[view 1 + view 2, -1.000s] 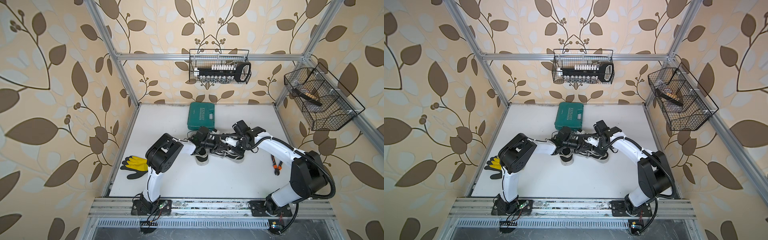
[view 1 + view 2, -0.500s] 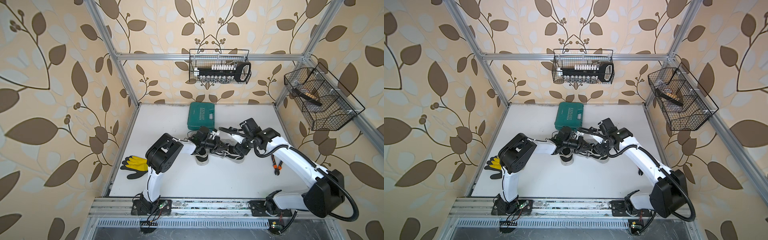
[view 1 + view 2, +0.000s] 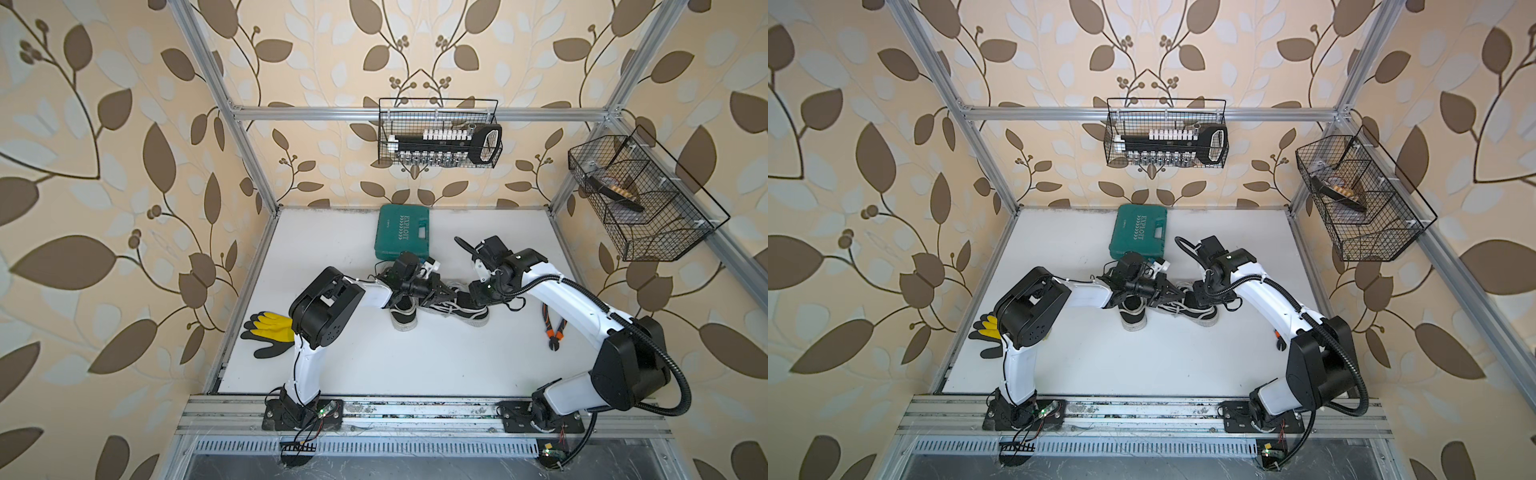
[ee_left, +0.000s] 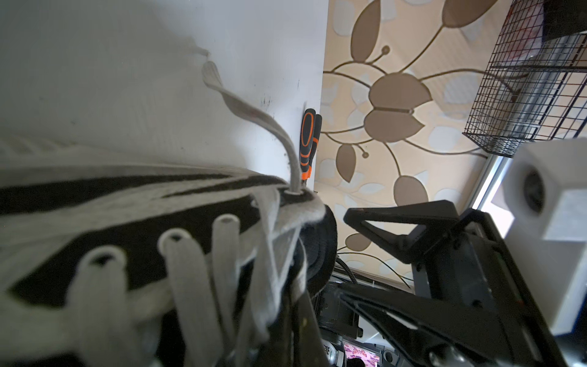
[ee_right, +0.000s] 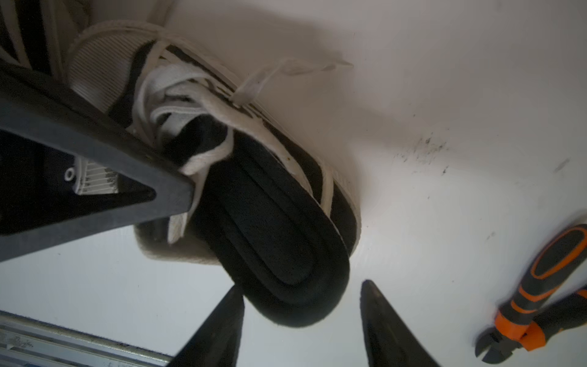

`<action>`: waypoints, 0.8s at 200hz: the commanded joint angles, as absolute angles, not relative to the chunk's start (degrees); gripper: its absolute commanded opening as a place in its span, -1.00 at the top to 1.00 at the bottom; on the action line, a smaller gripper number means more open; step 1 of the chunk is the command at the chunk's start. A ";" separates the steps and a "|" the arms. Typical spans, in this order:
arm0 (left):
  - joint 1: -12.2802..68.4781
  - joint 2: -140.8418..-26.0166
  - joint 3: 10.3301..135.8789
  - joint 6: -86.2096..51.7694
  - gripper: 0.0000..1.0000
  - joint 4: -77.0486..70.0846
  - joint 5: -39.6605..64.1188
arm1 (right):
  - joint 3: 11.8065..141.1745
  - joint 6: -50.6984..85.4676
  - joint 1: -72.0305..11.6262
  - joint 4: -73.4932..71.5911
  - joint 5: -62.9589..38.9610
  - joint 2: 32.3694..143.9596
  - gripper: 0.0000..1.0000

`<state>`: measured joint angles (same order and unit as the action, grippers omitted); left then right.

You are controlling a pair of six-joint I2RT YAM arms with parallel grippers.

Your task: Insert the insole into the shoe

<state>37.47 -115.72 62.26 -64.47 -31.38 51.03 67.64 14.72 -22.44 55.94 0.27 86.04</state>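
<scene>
I see the white counter (image 3: 415, 365) inside leaf-papered walls (image 3: 124, 166). The left pincer (image 3: 446, 293) is closed at the sneaker (image 3: 469, 318) laces (image 4: 187, 286). The right pincer (image 5: 300, 286) stands apart, flanking the black insole (image 5: 276, 238), which protrudes from the sneaker's opening.

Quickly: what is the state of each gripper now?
Left gripper: closed, pinching the shoe at its opening.
Right gripper: open, holding nothing; the free end of the insole is near its tips.
</scene>
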 commanded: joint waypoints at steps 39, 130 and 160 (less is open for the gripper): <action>37.86 -112.50 64.12 -62.58 1.00 -30.75 52.73 | 66.95 20.51 -21.19 55.69 -2.81 85.29 -0.04; 37.97 -112.59 64.37 -62.49 1.00 -30.44 52.78 | 65.86 20.75 -20.35 56.16 -1.15 86.31 -0.04; 38.02 -112.50 64.16 -62.53 1.00 -30.63 52.65 | 65.35 20.51 -20.35 55.29 -2.69 85.88 0.16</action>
<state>37.50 -115.68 62.85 -63.88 -30.13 51.03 66.72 20.16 -20.49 55.33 -2.13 86.17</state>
